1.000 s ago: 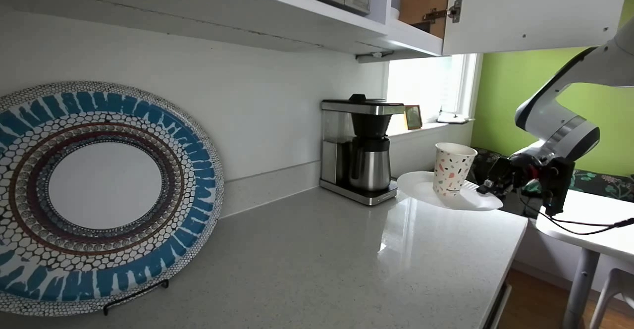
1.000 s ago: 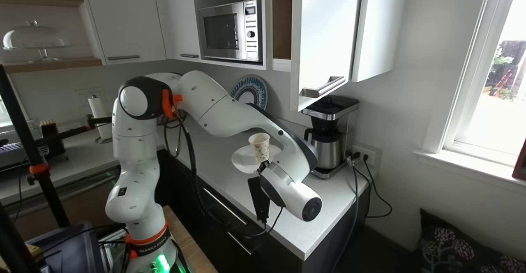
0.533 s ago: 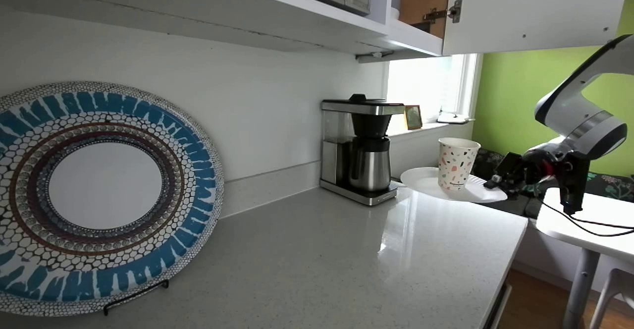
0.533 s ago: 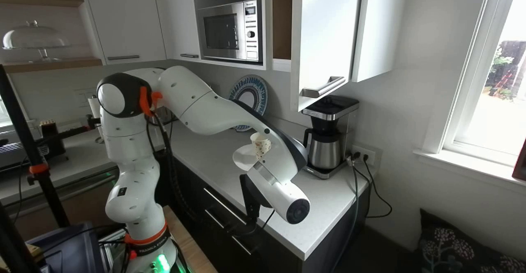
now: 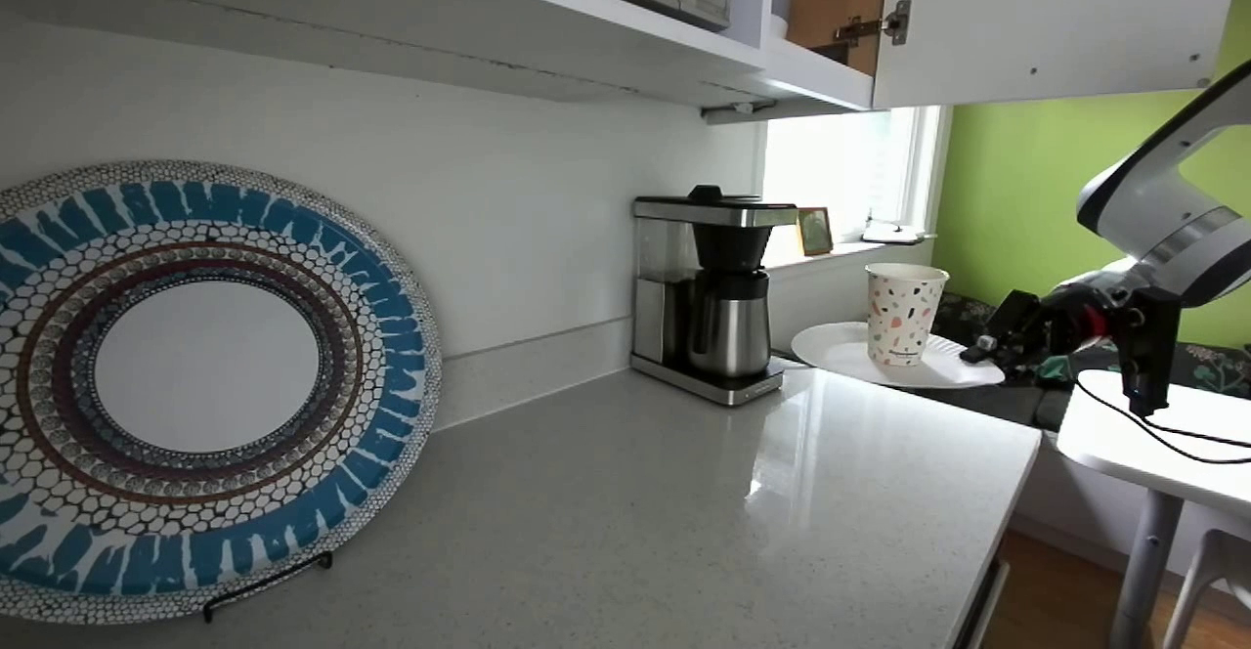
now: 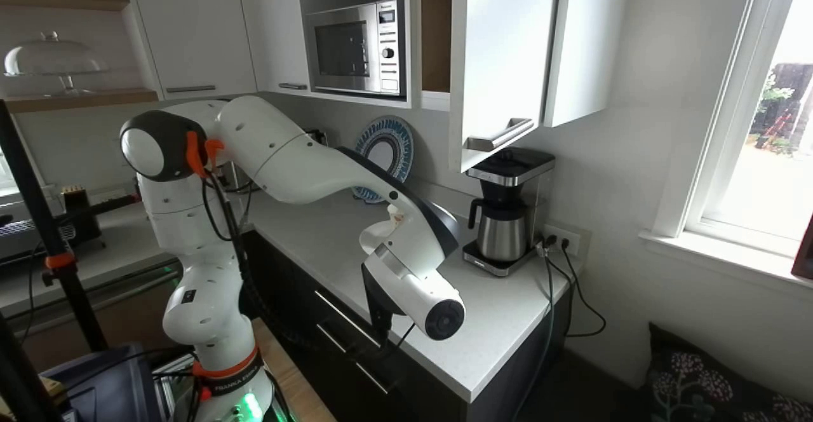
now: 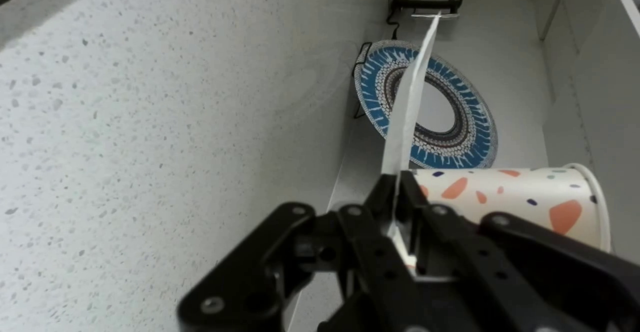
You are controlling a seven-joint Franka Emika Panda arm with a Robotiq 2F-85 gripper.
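My gripper is shut on the rim of a white paper plate, seen edge-on in the wrist view. A paper cup with coral and dark specks stands on the plate, close beside the fingers. In an exterior view, the gripper holds the plate nearly level above the far end of the counter, with the cup upright on it. In an exterior view, the arm hides the gripper and most of the cup; part of the plate shows beside the arm.
A coffee maker stands on the counter by the wall. A cabinet door hangs open above it, beside a microwave. A large patterned plate leans against the wall. A white table is beyond the counter.
The arm has swung, rightward in an exterior view and leftward in an exterior view where it covers more of the cup. The plate and cup have risen slightly; the cup stays upright.
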